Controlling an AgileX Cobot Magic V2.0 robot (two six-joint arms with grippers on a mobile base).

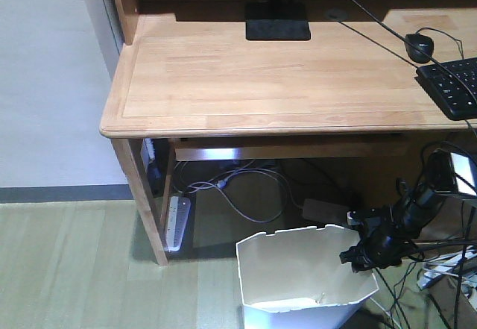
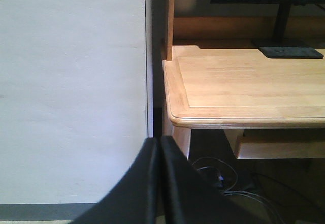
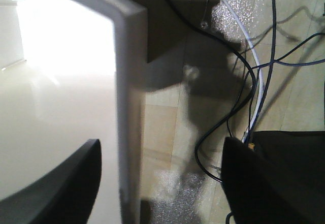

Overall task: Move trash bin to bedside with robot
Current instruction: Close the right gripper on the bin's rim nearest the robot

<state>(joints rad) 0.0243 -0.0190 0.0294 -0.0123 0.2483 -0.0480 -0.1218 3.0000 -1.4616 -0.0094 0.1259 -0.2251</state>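
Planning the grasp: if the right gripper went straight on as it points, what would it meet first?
Probably the rim of the trash bin, between the open fingers of the right gripper.

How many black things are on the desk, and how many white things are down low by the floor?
Black on the desk: 3 (monitor stand, mouse, keyboard)
White down low: 2 (trash bin, power strip)
Total: 5
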